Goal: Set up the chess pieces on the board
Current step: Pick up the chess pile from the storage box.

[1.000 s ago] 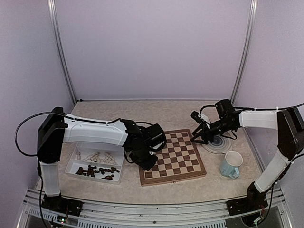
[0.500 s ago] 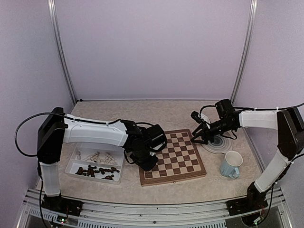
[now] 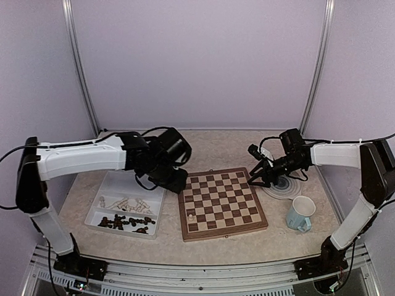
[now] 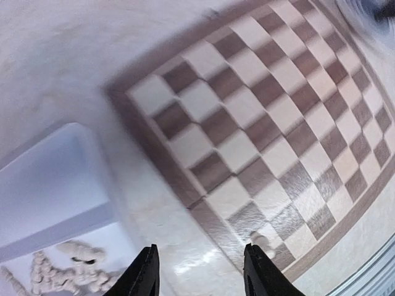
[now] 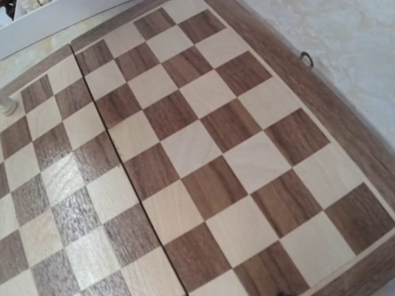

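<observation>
The left arm has pulled back from the board toward the white tray. One pale piece stands near the board's near-left corner. The left fingers are apart and empty. The right fingers hover at the board's far-right edge, and they are apart.

Plain pale lilac wall panels enclose a beige speckled tabletop on three sides; slim silver metal uprights stand at its far corners, under soft even light.
</observation>
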`<state>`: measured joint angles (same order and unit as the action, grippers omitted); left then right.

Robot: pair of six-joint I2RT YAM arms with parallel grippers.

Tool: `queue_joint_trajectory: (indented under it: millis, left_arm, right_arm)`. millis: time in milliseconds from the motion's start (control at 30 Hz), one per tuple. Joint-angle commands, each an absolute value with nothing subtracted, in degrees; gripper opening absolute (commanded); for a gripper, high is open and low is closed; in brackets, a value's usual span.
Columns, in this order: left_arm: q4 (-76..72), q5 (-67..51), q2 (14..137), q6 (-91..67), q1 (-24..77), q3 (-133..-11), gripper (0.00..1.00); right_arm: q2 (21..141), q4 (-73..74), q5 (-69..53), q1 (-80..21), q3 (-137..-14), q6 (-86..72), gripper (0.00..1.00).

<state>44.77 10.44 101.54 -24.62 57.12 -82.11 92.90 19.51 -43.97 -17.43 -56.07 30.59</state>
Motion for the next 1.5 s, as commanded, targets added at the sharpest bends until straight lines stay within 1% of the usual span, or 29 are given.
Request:
queue_joint_trajectory:
  millis: [0, 100, 200, 267, 400, 567, 1033, 1200, 1333, 1467]
  left_arm:
    - [44.4, 16.0, 88.0, -32.9, 45.9, -72.2, 0.44]
    - [44.8, 14.2, 83.7, -33.6, 41.3, -65.8, 0.38]
    - [43.1, 8.8, 82.7, -31.8, 40.5, -61.8, 0.36]
    - [42.8, 7.5, 84.1, -31.8, 41.4, -60.6, 0.36]
    - [42.6, 6.7, 87.8, -31.6, 43.7, -60.4, 0.36]
    - [41.8, 4.0, 91.3, -31.3, 44.5, -59.7, 0.42]
    - [42.4, 0.4, 96.0, -31.0, 45.6, -58.9, 0.32]
    - [42.0, 0.4, 96.6, -31.1, 45.5, -58.6, 0.3]
    - [42.0, 0.4, 97.1, -30.9, 45.4, -58.7, 0.25]
    - [44.1, 2.2, 96.6, -31.1, 45.5, -60.1, 0.16]
  right_arm:
    - [92.5, 19.9, -44.2, -17.1, -55.7, 31.7, 0.53]
    - [92.4, 19.8, -43.4, -17.1, -55.3, 32.1, 0.53]
    - [92.7, 19.7, -43.3, -17.1, -55.4, 32.3, 0.53]
    - [93.2, 19.9, -43.4, -17.1, -55.5, 32.3, 0.53]
    - [93.5, 20.1, -43.2, -17.1, -55.4, 32.5, 0.53]
    - [93.5, 20.1, -43.1, -17.1, -55.3, 32.5, 0.53]
    - [94.2, 20.3, -43.3, -17.1, -55.5, 32.8, 0.53]
    - [94.3, 20.5, -43.3, -17.1, -55.4, 33.0, 0.53]
    - [94.3, 20.5, -43.2, -17.1, -55.4, 33.0, 0.53]
    - [94.2, 20.5, -43.2, -17.2, -55.4, 33.0, 0.53]
